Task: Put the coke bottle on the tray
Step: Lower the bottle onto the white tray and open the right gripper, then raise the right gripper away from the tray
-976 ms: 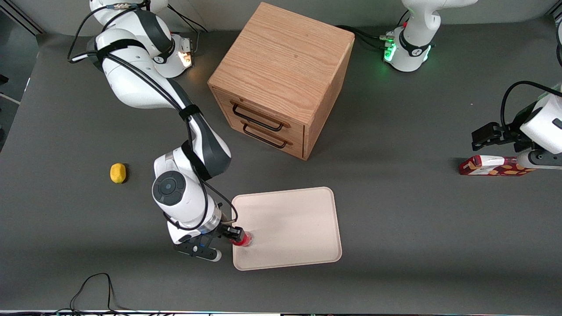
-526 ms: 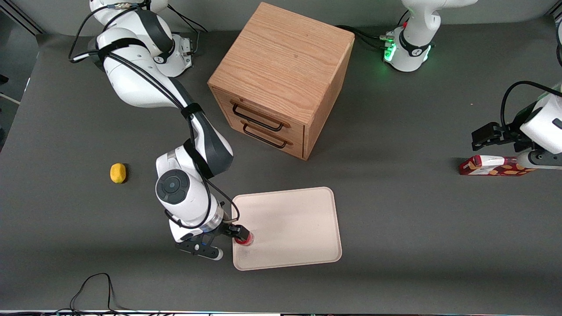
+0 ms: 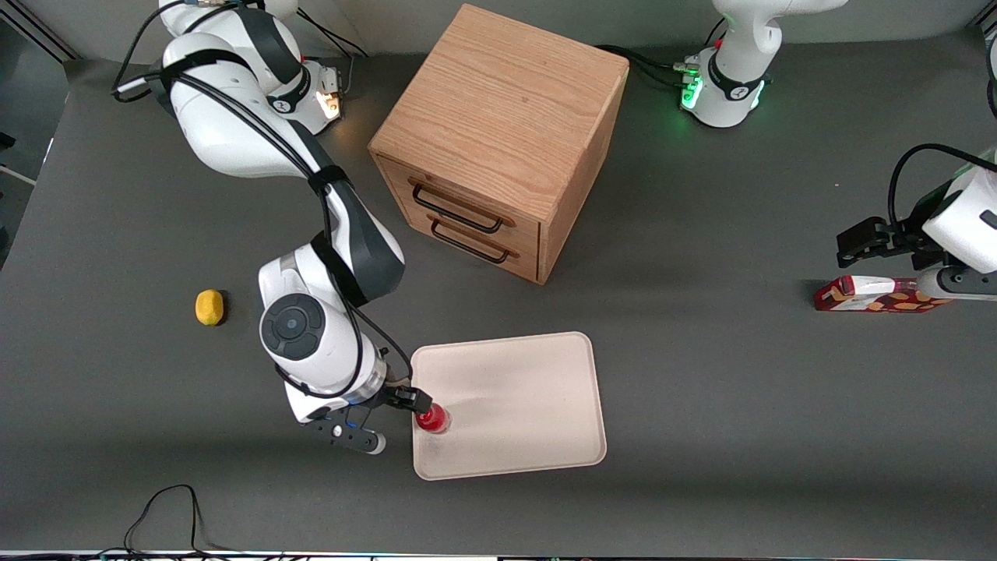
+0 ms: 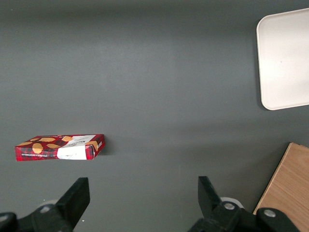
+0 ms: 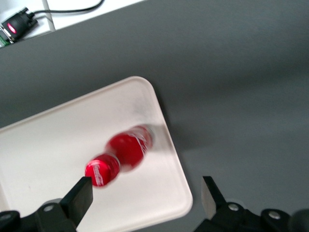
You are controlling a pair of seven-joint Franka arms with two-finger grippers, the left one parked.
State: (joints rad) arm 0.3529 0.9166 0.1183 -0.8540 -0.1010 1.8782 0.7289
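Observation:
The coke bottle (image 3: pixel 433 419) (image 5: pixel 126 151), red with a red cap, stands upright on the cream-white tray (image 3: pixel 522 405) (image 5: pixel 53 150) (image 4: pixel 285 58). It is close to the tray's edge at the working arm's end, about midway along that edge. My right gripper (image 3: pixel 405 405) (image 5: pixel 145 198) hovers just above and beside the bottle at that edge. It is open, with its two black fingers spread wide. Nothing is between them and the bottle is clear of both.
A wooden drawer box (image 3: pixel 498 140) with two black handles stands farther from the front camera than the tray. A yellow lemon (image 3: pixel 209 307) lies toward the working arm's end. A flat red snack box (image 3: pixel 872 294) (image 4: pixel 60 147) lies toward the parked arm's end.
The gripper was shut on the bottle and has opened. It has drawn back a little toward the working arm's end, and the bottle stays standing on the tray.

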